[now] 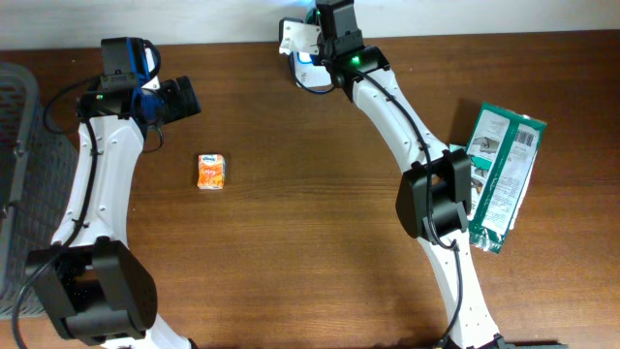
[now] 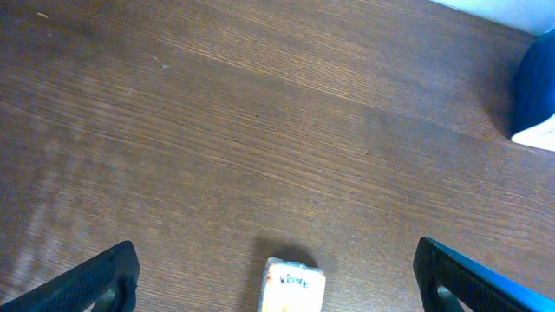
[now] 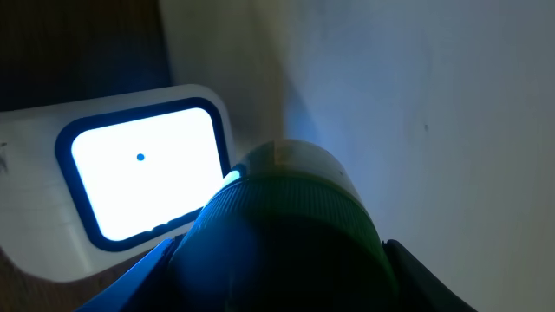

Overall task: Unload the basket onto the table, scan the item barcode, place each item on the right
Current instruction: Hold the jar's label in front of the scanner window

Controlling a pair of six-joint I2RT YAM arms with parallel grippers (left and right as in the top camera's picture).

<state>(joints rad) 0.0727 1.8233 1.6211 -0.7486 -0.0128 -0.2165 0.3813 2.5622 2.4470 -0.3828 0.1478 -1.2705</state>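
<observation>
In the right wrist view a round item with a ribbed green cap (image 3: 286, 225) fills the lower middle, and my right gripper (image 3: 282, 290) is shut on it, one finger on each side. Just behind it glows the scanner's white window (image 3: 143, 169), casting blue light on the cap. Overhead, the right gripper (image 1: 327, 47) sits at the table's far edge beside the white scanner (image 1: 294, 39); the item is hidden there. No barcode shows on the item. My left gripper (image 1: 184, 99) hangs open at the far left, with nothing between its fingers.
A small orange tissue pack (image 1: 211, 171) lies on the wood below the left gripper (image 2: 277, 277), also seen as the tissue pack (image 2: 293, 286). A green and white bag (image 1: 504, 174) lies at the right. A grey basket (image 1: 19, 126) stands at the left edge.
</observation>
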